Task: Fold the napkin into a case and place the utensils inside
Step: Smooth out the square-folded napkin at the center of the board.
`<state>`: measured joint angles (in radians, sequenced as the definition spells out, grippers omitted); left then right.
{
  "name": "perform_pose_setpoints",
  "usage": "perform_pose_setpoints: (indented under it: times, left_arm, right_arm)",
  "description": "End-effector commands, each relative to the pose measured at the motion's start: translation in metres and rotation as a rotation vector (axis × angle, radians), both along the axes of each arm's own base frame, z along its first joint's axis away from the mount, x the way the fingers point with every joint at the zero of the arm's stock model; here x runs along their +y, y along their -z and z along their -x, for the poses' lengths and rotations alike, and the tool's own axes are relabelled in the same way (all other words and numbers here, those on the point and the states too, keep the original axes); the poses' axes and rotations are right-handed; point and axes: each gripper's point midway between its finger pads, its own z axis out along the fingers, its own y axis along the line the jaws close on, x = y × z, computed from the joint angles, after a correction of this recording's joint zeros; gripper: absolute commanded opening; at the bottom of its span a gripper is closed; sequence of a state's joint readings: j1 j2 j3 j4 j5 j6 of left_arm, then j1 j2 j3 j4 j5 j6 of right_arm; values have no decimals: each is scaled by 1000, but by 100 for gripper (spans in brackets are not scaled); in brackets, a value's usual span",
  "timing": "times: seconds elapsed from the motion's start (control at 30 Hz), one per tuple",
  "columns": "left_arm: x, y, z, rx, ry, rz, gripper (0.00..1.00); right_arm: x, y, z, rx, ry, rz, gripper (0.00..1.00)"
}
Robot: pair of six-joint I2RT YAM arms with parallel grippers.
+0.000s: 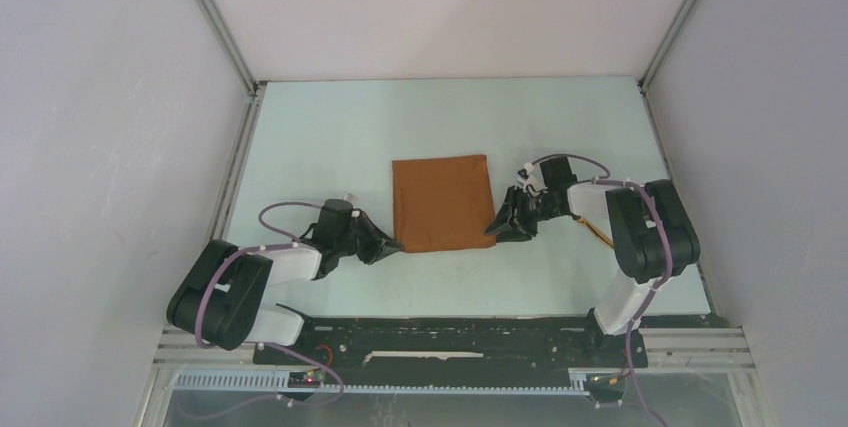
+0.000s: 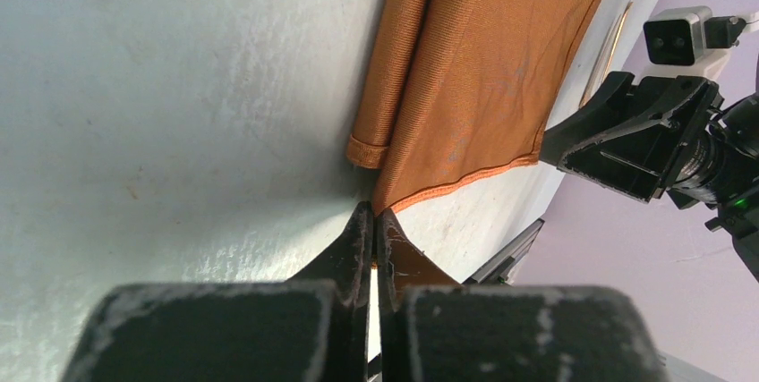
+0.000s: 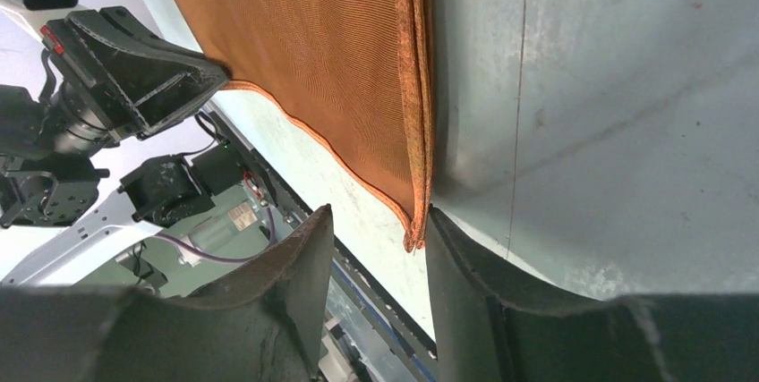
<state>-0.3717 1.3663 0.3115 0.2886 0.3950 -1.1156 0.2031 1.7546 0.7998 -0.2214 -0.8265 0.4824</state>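
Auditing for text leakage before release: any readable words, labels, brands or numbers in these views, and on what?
No legible text in any view.
Small pale sticker on the rig frame, right wrist view: too small and blurred to read.
Napkin: plain cloth, no print.

Top camera: high behind arms (image 1: 640, 237), looking down, distant. Wrist cameras: low, close behind own fingers (image 3: 295, 275), facing each other across napkin (image 1: 441, 202), shared by all.

Pale, perhaps greenish table (image 1: 330, 127); white walls (image 1: 100, 97).
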Motion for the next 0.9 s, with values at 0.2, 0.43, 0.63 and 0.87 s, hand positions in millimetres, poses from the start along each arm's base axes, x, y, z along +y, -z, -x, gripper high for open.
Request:
perform_pose_setpoints:
  times: [0.2, 0.43, 0.63, 0.87]
  left_arm:
    - [-1, -10, -11, -58, 2, -5, 0]
    - [-1, -9, -12, -56, 3, -6, 0]
    - [-1, -8, -11, -54, 3, -7, 0]
    - [0, -8, -11, -56, 1, -8, 0]
  right_arm:
    - [3, -13, -5, -35, 30, -51, 46]
    - [2, 0, 6, 11, 64, -47, 48]
    - [0, 5, 5, 8, 82, -29, 43]
    - [-5, 7, -3, 2, 123, -7, 36]
